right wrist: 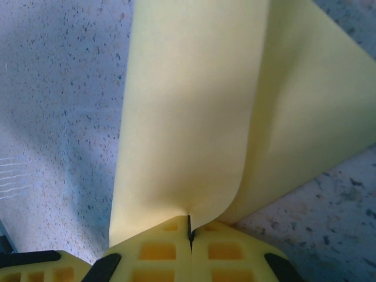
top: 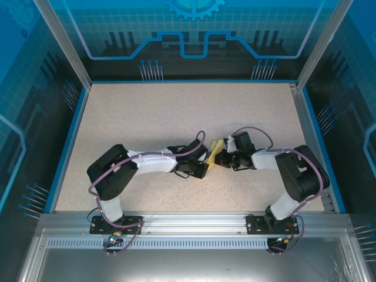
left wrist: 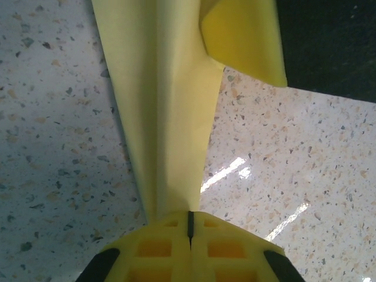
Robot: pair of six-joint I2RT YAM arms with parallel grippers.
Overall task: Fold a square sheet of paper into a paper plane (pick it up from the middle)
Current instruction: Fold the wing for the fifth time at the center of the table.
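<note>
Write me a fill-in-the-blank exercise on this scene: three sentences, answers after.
1. The left gripper is shut on a ____ sheet of paper.
2. The right gripper is ____ on that same sheet.
3. The speckled table is edged in ____.
Missing words: yellow; shut; blue.
</note>
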